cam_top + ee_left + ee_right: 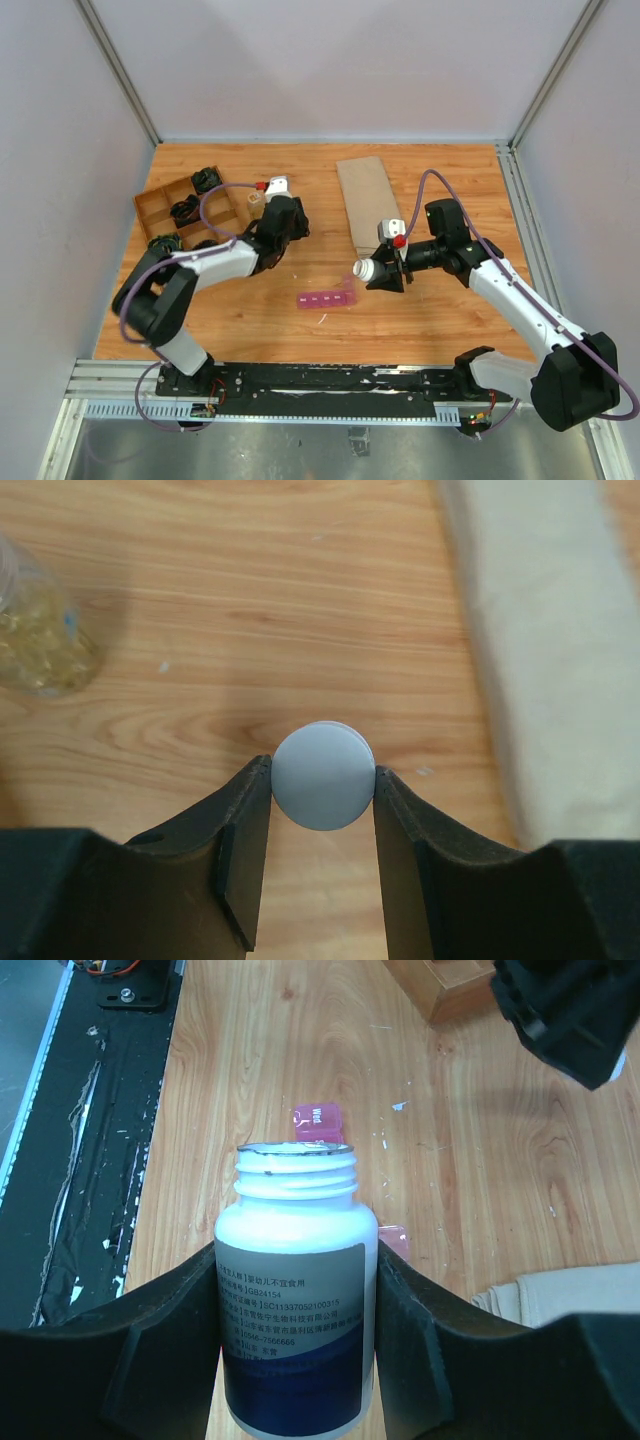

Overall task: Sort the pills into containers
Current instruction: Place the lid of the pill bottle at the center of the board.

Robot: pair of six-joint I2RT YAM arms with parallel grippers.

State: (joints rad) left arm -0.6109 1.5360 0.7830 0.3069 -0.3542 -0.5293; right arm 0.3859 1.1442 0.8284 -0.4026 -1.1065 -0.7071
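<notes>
The containers (327, 299) form a narrow pink strip at the table's middle front, and bits of them (318, 1120) show beyond the bottle's mouth. My right gripper (381, 273) (297, 1260) is shut on a white pill bottle (365, 270) (296, 1290) with a blue label. The bottle has no cap and is tipped with its mouth toward the strip. Any pills inside it are hidden. My left gripper (296, 222) (323, 777) is shut on a round white cap (323, 776), held above bare wood to the left of the cloth.
A brown wooden divided tray (150, 205) with black items stands at the back left. A small clear bottle (255, 197) (35, 630) of yellow capsules is beside it. A beige cloth (365, 200) (560, 630) lies at the back middle. A tiny pale speck (323, 320) lies before the strip.
</notes>
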